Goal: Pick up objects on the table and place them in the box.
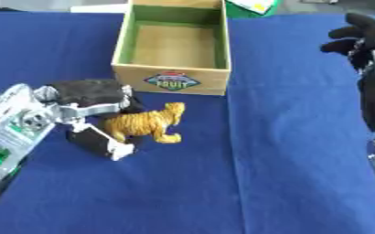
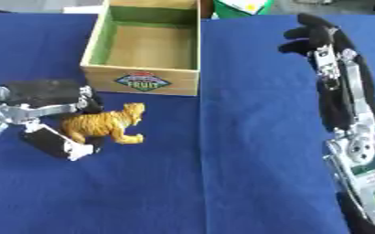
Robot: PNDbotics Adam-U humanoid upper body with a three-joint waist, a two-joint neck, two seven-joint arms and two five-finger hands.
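blue cloth (image 1: 286, 173) is covering the whole table, with a faint crease running down from the box's right corner. beyond the far edge a green and white item (image 1: 254, 6) is showing, too cut off to identify.

box (image 1: 172, 82): light wood, open top, green lining on the inner walls, bare brown floor. it is sitting at the far middle of the table, with a diamond-shaped label reading "fruit" on its near wall. nothing is showing inside it.

toy tiger (image 1: 147, 123): small, orange-tan with darker stripes, upright, head pointing toward the right and slightly toward the box. it is held in the left hand, lifted off the cloth just in front of the box's near left corner, apart from the box.

left hand (image 1: 87, 93): coming in from the lower left on a silver arm. the black fingers are lying above and behind the tiger's back, and the thumb (image 1: 94, 141), black with a pale tip, is lying on the near side by its hind legs. the fingers and thumb are holding the tiger between them at the rear.

right hand (image 2: 323, 34): raised at the right side, well apart from tiger and box, fingers open, holding nothing.
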